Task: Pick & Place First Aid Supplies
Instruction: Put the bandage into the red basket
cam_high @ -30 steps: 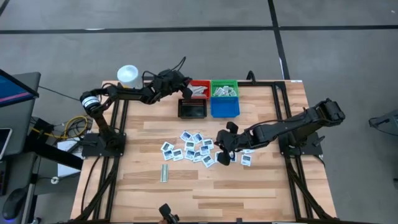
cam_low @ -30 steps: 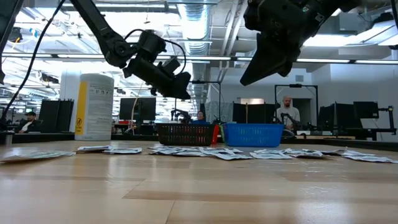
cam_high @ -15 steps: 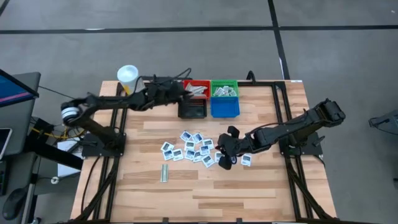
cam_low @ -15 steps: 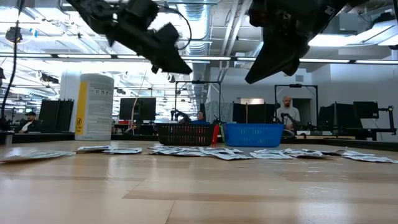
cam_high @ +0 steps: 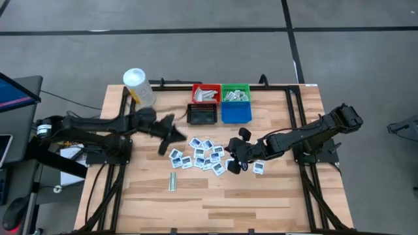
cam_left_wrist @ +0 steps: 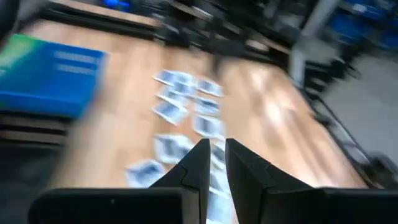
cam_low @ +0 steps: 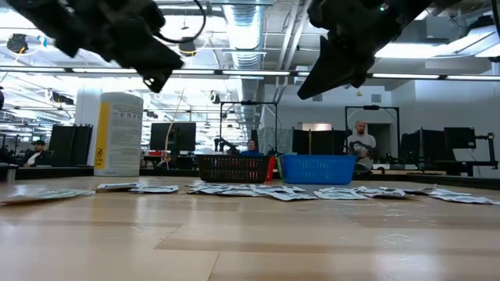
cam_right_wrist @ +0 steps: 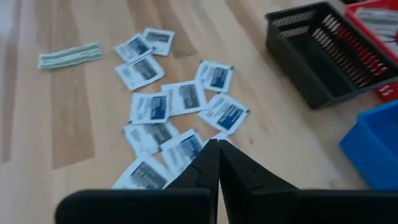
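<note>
The packets point(cam_high: 199, 155) lie scattered on the table point(cam_high: 274, 196) in front of the black bin point(cam_high: 202, 114) (one green strip point(cam_high: 174, 180) lies apart, nearer the table's front edge). The left gripper point(cam_high: 164, 140) hangs beside the packets' left edge, fingers point(cam_left_wrist: 198, 163) nearly together and holding nothing. The right gripper point(cam_high: 233, 163) hovers over their right edge, fingers point(cam_right_wrist: 208, 163) pressed together and empty.

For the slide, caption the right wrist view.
Shut right claw above scattered square white packets, black bin nearby.
</note>
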